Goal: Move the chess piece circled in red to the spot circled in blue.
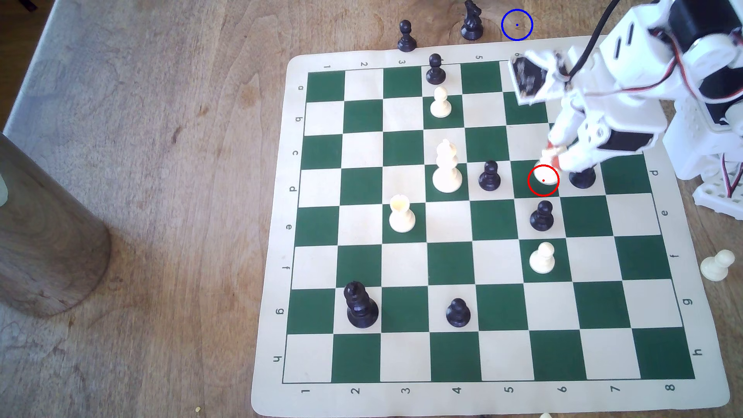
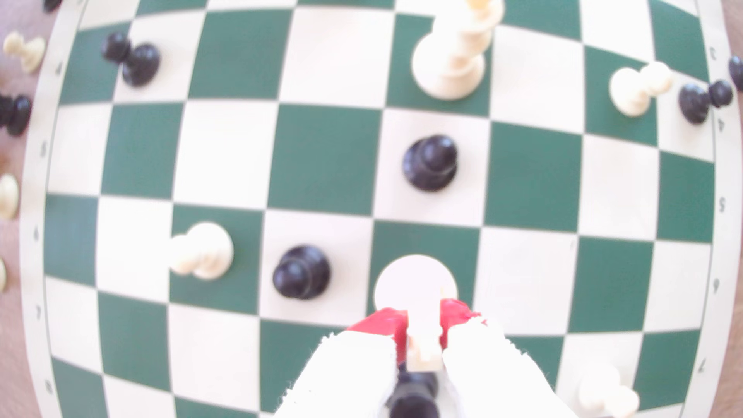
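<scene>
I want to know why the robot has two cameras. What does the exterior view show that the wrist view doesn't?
The exterior view adds the blue ring on bare wood past the board, and the robot's white arm leaning over. The wrist view adds the close-up: the pincer with its red pads pressed on both sides of the knight. Both share the knight, the green-and-cream board and the black pawn on the next square.

Exterior overhead, wrist close, sharing chessboard [image 1: 679, 402]
</scene>
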